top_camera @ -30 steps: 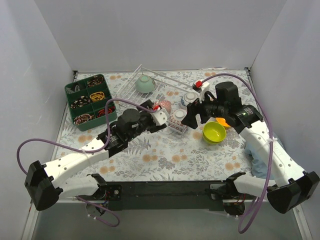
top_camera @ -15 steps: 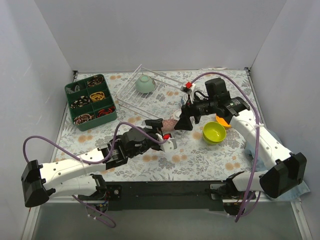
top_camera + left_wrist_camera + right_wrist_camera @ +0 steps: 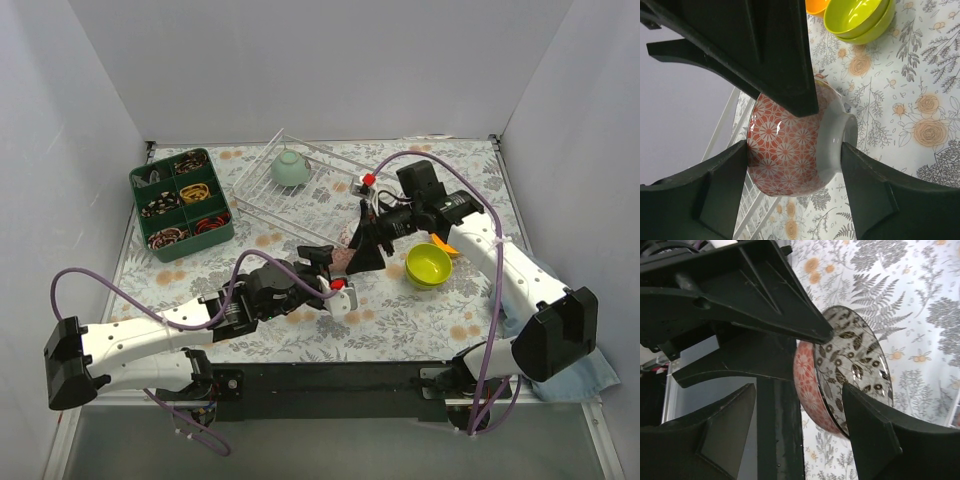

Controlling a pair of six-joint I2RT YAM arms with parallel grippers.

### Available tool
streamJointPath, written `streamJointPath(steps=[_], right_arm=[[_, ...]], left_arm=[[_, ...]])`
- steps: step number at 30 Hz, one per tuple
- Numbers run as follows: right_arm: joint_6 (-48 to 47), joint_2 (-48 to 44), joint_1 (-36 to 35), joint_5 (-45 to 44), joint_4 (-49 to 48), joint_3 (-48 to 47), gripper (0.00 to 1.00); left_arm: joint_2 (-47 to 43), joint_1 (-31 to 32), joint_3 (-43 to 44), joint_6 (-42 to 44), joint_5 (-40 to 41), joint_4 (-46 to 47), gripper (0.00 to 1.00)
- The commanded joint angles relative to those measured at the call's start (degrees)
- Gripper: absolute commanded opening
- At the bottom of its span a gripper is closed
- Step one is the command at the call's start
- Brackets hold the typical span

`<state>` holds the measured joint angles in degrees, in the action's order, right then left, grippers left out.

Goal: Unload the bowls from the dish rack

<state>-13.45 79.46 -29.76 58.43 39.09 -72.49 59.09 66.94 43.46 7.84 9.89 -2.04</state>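
My left gripper (image 3: 335,276) is shut on the pink-patterned bowl (image 3: 344,258) and holds it on its side above the mat, near the middle. In the left wrist view its fingers (image 3: 720,190) press both sides of the bowl (image 3: 790,150). My right gripper (image 3: 360,252) is open and straddles the bowl's rim; in the right wrist view one finger (image 3: 870,435) lies over the leaf-patterned inside (image 3: 855,360). A pale green bowl (image 3: 290,168) sits in the white wire dish rack (image 3: 262,185). Two stacked lime bowls (image 3: 428,265) and an orange bowl (image 3: 447,243) stand on the mat at the right.
A dark green compartmented tray (image 3: 180,203) stands at the back left. A blue cloth (image 3: 600,368) lies at the front right corner. White walls close in the table on three sides. The rack's wires (image 3: 725,120) run behind the held bowl.
My left gripper has carried the pink bowl from the rack toward the near middle. My right gripper has swung left and come down around the bowl's rim.
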Motion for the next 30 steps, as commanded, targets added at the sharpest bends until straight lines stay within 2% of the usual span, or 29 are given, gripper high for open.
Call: streamJointPath(steps=[1, 4, 5, 7, 8, 10, 11, 12, 14, 15, 16, 23, 24, 30], right_arm=[[-3.1, 0.3, -2.1, 5.0, 3.4, 1.1, 0.75], [-4.1, 0.6, -2.8, 5.2, 4.5, 1.9, 0.63], [-4.4, 0.6, -3.1, 5.2, 4.6, 2.4, 0.54], [-4.6, 0.6, -3.2, 5.1, 5.0, 2.9, 0.42], [-4.7, 0.4, -3.2, 5.1, 5.1, 3.3, 0.29], [-4.8, 0.3, -3.3, 5.0, 5.4, 3.7, 0.17], [-4.8, -0.2, -3.3, 4.9, 5.4, 3.8, 0.07], [-4.8, -0.4, -3.3, 4.8, 5.4, 4.0, 0.03], [-4.7, -1.1, -3.3, 4.5, 5.4, 4.1, 0.01], [-4.6, -1.2, -3.3, 4.0, 5.3, 4.2, 0.01], [-4.1, -1.4, -3.3, 3.6, 5.3, 4.3, 0.01], [-1.5, -4.0, -3.3, -2.4, 4.7, 5.4, 0.01], [-1.1, -4.4, -3.2, -4.4, 4.5, 5.9, 0.01], [2.8, -8.1, -3.6, -9.5, 1.0, 10.4, 0.01]], left_arm=[[-0.1, 0.7, 0.8, -0.3, -1.0, 3.4, 0.11], [0.8, 0.7, 1.4, -1.5, -1.5, 3.4, 0.12], [0.9, 0.7, 1.5, -1.9, -1.8, 3.5, 0.12], [1.2, 0.7, 1.5, -2.6, -2.2, 3.7, 0.12], [1.1, 0.7, 1.3, -3.0, -2.3, 3.7, 0.12], [1.1, 0.7, 0.9, -3.3, -2.2, 3.9, 0.13], [0.9, 0.7, 0.7, -3.9, -2.1, 4.0, 0.13], [0.8, 0.7, 0.4, -4.3, -1.8, 4.1, 0.14], [0.4, 0.7, 0.1, -5.6, -1.5, 4.3, 0.21], [0.3, 0.7, -0.3, -7.1, -1.2, 4.5, 0.28], [0.3, 0.7, -0.5, -7.5, -0.4, 4.9, 0.42], [0.3, 0.5, -0.4, -17.9, 4.2, 6.3, 0.95], [0.3, 0.2, -0.3, -19.4, 4.9, 6.3, 0.98], [-0.6, -5.8, 0.6, -33.2, 2.4, 2.4, 0.98]])
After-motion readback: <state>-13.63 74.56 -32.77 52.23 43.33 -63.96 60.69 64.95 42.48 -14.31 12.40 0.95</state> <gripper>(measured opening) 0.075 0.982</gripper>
